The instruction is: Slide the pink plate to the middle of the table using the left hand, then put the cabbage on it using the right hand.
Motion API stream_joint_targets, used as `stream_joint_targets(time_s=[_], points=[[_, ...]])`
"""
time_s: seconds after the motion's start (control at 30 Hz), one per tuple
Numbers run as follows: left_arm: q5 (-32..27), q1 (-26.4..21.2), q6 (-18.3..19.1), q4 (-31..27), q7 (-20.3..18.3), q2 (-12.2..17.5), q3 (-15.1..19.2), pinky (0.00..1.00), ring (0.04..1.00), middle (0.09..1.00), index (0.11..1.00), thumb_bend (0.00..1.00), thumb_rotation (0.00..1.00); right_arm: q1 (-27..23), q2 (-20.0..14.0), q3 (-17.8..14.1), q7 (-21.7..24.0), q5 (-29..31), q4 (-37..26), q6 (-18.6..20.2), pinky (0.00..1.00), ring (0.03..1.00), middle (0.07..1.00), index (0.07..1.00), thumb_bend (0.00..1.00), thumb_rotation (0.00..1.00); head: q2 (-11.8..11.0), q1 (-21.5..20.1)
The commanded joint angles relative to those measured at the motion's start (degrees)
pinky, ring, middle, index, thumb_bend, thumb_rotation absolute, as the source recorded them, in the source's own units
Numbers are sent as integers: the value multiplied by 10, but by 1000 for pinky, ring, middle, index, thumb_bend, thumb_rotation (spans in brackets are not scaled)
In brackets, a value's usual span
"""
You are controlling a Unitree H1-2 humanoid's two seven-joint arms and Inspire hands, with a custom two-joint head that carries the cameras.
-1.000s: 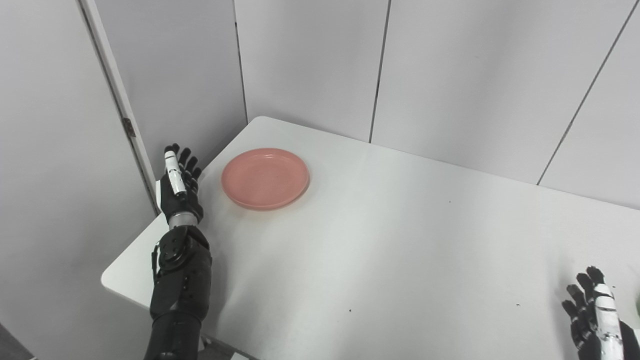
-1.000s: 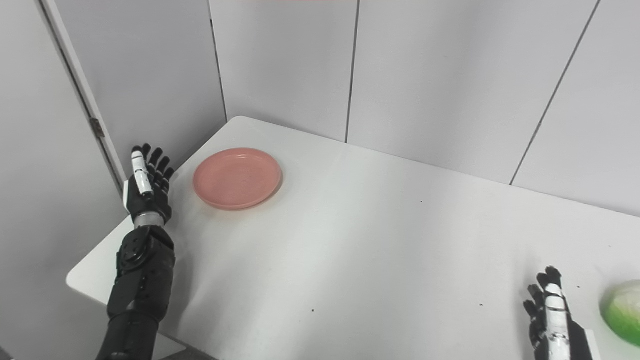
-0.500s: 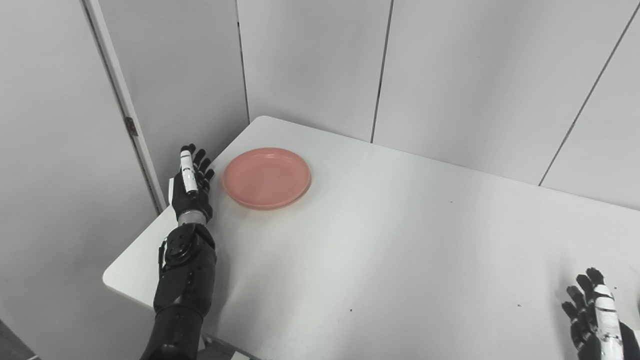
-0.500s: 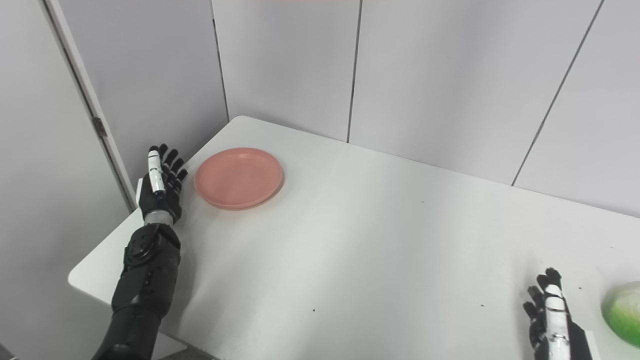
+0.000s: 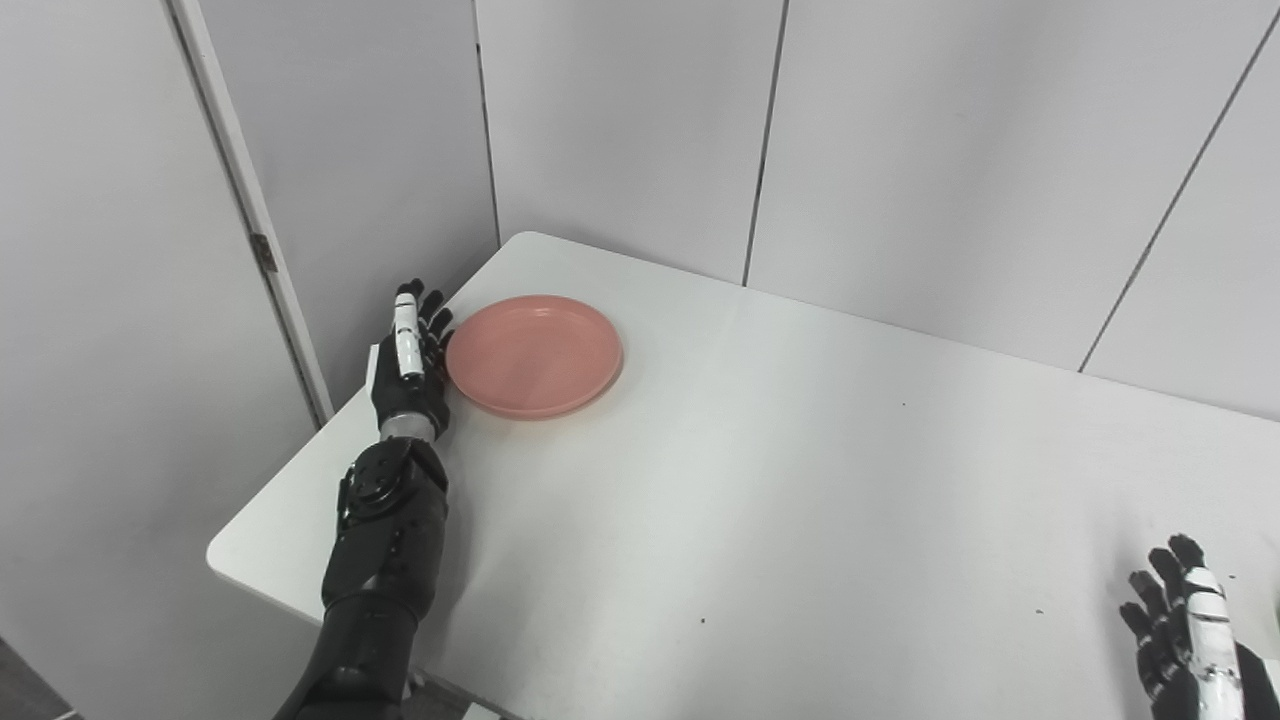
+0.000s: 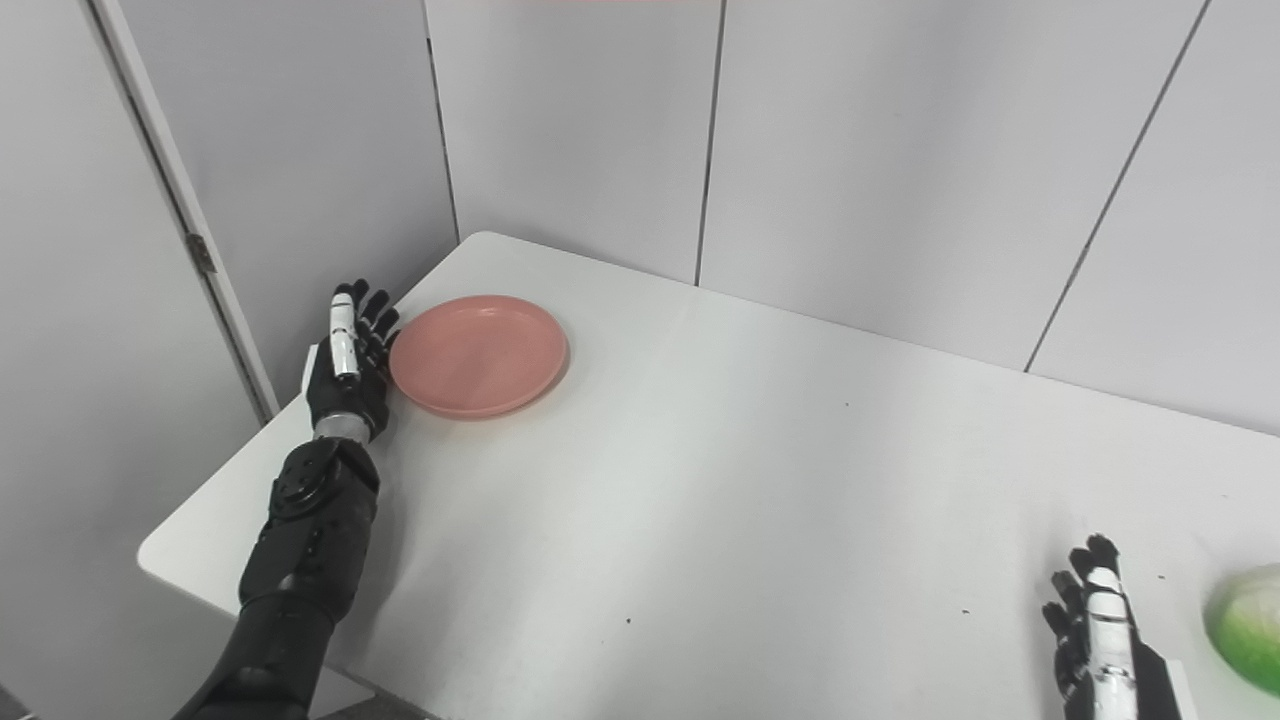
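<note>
1. The pink plate (image 5: 534,355) is seen lying flat near the table's (image 5: 760,520) far left corner, well apart from the middle, so the slide is judged not yet begun.
2. The left hand (image 5: 408,365) is held edge-on just beside the plate's left rim, fingers extended forward and slightly apart, with nothing gripped. Whether it touches the rim cannot be told.
3. The cabbage (image 6: 1245,625) is seen only in the right eye view, resting on the table at the near right edge of the picture, well apart from the plate. Its placing is left to be done.
4. The right hand (image 6: 1095,625) is held low just to the left of the cabbage, fingers extended and slightly apart, empty and not touching it.
5. No pointing direction is given by the plate: it is round, lies open side up and has no long axis.
6. The cabbage appears rounded and is cut by the frame, so its long axis cannot be told.
7. A push rightward and toward the robot is judged to be needed.
</note>
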Motion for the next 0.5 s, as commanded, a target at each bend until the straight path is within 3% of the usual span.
stream_joint_targets(time_s=[0.0, 0.17, 0.47], points=[[-10, -18, 15, 21, -18, 10, -4, 981, 965, 951, 933, 341, 1000, -12, 4, 1, 0, 2, -26, -1, 1000, 1000, 1000, 1000, 113, 1000, 1, -3], [-8, -29, 17, 55, -43, 14, -11, 976, 949, 949, 934, 342, 1000, -12, 5, 2, 1, 3, -26, -2, 1000, 1000, 1000, 1000, 111, 1000, 2, -6], [7, -35, 31, 57, -60, 6, -39, 922, 916, 925, 915, 363, 1000, -11, 8, 3, -1, 0, -27, 0, 1000, 1000, 1000, 1000, 113, 1000, 4, -19]])
